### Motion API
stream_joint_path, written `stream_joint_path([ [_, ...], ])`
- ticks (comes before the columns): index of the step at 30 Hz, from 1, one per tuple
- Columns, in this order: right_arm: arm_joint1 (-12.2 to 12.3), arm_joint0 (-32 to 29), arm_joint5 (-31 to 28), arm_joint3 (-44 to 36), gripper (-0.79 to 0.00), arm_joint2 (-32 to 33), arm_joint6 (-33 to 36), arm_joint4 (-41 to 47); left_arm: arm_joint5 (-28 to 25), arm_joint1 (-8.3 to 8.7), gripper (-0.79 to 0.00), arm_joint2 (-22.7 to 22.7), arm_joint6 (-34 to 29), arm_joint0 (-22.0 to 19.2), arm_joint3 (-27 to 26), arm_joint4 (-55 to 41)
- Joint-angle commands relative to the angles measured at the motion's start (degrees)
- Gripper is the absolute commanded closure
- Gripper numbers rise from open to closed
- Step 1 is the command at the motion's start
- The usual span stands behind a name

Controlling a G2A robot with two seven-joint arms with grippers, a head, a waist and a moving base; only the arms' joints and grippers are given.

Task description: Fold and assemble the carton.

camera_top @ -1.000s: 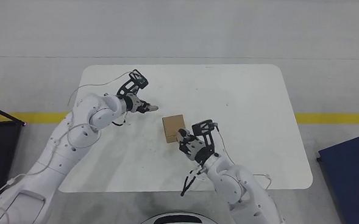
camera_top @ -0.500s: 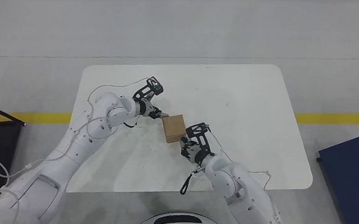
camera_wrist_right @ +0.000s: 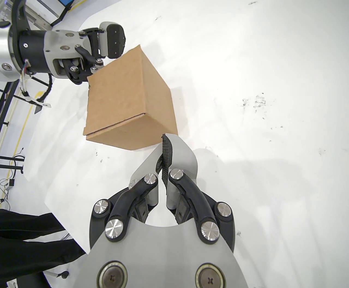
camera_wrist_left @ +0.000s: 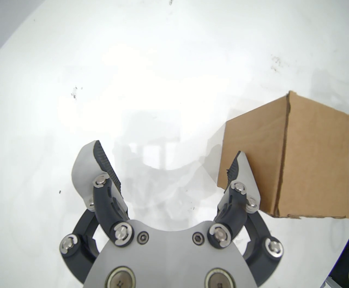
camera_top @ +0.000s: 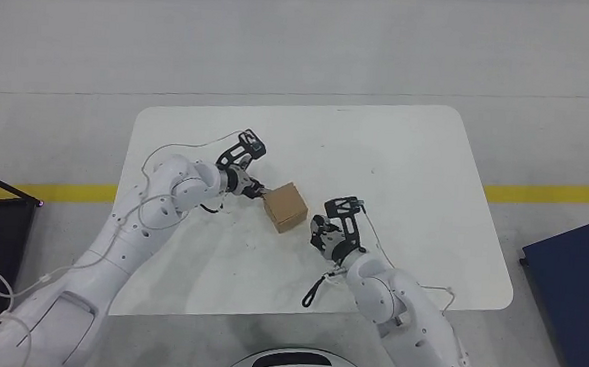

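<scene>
Now the carton [camera_top: 285, 205] stands on the table [camera_top: 406, 159] between both grippers. The left gripper [camera_wrist_left: 167, 149], spread wide, has one finger against the carton. The right gripper [camera_wrist_right: 165, 147], pressed together, sits just beside the carton's opposite corner.

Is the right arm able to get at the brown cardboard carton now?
Probably yes: the shut right gripper sits by the brown cardboard carton's near corner, nothing between; the open left gripper is on its opposite side.

The top view looked down from high on the whole table [camera_top: 415, 170]. Both wrist views sat close, facing the carton [camera_top: 285, 205] from opposite sides; all three shared it.
</scene>
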Motion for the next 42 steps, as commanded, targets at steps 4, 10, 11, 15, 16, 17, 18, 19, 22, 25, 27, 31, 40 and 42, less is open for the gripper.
stream_joint_path([
  [4, 0.2, -1.3, 0.6, -1.9, 0.000, 0.6, -0.8, -0.1, -3.2, 1.18, -0.785, -1.8, -7.6, 2.9, -6.4, -3.2],
  [10, 0.6, -3.7, 2.3, -3.5, 0.000, 2.8, -1.4, -0.2, -4.3, 2.41, -0.785, -4.5, -11.5, 5.5, -11.5, -5.5],
  [11, 0.7, -4.4, 2.7, -4.0, 0.000, 3.3, -1.6, -0.1, -4.1, 2.60, -0.785, -5.1, -11.5, 5.8, -11.8, -5.5],
  [15, 1.1, -7.4, 3.1, -5.6, 0.000, 5.7, -2.6, 0.8, -3.8, 3.45, -0.785, -7.4, -11.9, 7.3, -12.7, -4.7],
  [16, 1.1, -8.0, 3.1, -5.8, 0.000, 6.1, -2.7, 0.8, -3.7, 3.68, -0.785, -8.1, -12.0, 7.7, -12.9, -4.4],
  [17, 1.2, -8.3, 3.0, -6.0, 0.000, 6.4, -2.7, 0.7, -3.5, 3.91, -0.785, -8.7, -12.1, 8.1, -13.1, -4.2],
  [18, 1.2, -8.4, 2.8, -6.2, 0.000, 6.6, -2.7, 0.9, -3.5, 4.14, -0.785, -9.4, -12.2, 8.5, -13.5, -3.9],
  [19, 1.2, -8.4, 2.2, -6.4, 0.000, 6.4, -2.7, 1.3, -3.6, 4.34, -0.785, -10.0, -12.2, 9.0, -13.8, -4.0],
  [22, 1.2, -7.3, 0.7, -5.8, 0.000, 5.0, -1.2, 1.2, -3.5, 4.87, -0.785, -11.5, -12.2, 10.2, -14.9, -3.8],
  [25, 1.0, -5.7, -0.4, -5.0, 0.000, 2.7, 0.0, 1.2, -3.3, 5.25, -0.785, -12.5, -12.4, 11.3, -15.9, -3.5],
  [27, 0.9, -4.7, -0.7, -4.4, 0.000, 1.5, 0.3, 1.3, -3.2, 5.44, -0.785, -13.0, -12.3, 11.9, -16.5, -3.4],
  [31, 0.9, -4.4, 1.1, -4.8, 0.000, 2.0, -1.1, 1.0, -3.0, 5.74, -0.785, -13.7, -12.0, 13.0, -17.3, -3.4],
  [40, 1.7, -9.8, -2.1, -11.8, 0.000, 4.8, -1.1, 2.9, -4.0, 6.56, -0.785, -16.2, -11.5, 14.7, -17.6, -4.2],
  [42, 2.0, -11.0, -7.3, -13.5, 0.000, 4.1, 1.3, 5.5, -4.1, 6.74, -0.785, -16.6, -11.6, 15.0, -17.7, -4.1],
])
